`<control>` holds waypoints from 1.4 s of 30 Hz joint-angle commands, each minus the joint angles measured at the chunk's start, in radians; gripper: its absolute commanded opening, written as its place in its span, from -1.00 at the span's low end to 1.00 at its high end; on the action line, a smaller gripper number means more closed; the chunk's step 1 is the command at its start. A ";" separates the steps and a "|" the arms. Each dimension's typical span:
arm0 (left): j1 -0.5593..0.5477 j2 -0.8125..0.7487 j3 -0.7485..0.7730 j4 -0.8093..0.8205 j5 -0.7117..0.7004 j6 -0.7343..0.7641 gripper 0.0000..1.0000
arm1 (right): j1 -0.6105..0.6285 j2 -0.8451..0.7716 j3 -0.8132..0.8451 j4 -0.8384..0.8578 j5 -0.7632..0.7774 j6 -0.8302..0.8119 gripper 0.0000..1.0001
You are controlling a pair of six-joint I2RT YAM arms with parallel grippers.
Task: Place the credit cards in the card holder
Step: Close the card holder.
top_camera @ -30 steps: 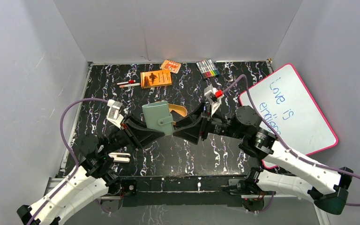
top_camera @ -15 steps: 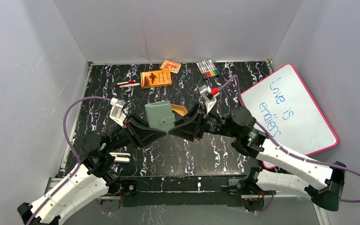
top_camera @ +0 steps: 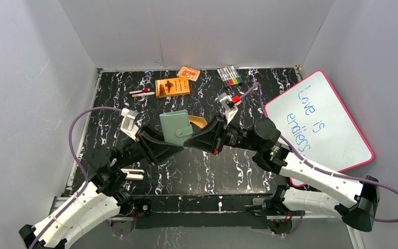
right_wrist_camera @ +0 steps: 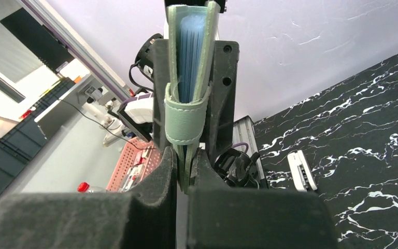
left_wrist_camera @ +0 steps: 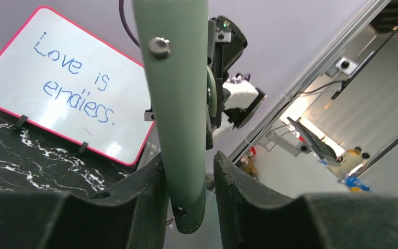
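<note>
Closing my right hand was what had just changed. A second before, it stood clear of the card holder with its fingers spread. Now it had slid leftward in the top view and pinched down on the holder's near edge, just under the strap. My left hand was loosening around the opposite edge, though both hands still had the same holder between their fingers.

That left the holder held up off the worktop, at the centre of the top view, between the two hands. I judged this a set-up for undoing the strap and spreading the covers. The strap was fastened across the opening, and no card looked to have gone in.

From above, the holder's broad green face was turned up toward the camera. Its long axis ran up the frame, leaning a little to the left. In both wrist views it stood edge-on, rising from between the fingers to the top of the frame. The spine faced my left wrist camera. The strapped mouth, with its blue pockets, faced the right one.

I could not pick out the credit cards on the dark marbled worktop.
</note>
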State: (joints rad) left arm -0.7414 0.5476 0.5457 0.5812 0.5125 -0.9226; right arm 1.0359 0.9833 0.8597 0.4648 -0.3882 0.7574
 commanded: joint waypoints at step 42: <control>-0.006 -0.085 -0.024 0.039 -0.084 0.022 -0.22 | 0.003 -0.084 -0.063 -0.036 -0.038 -0.094 -1.00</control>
State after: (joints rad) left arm -0.7429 0.4698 0.5304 0.5312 0.4263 -0.8917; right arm 1.0367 0.9047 0.7902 0.3920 -0.4076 0.6823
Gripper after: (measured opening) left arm 0.400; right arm 0.077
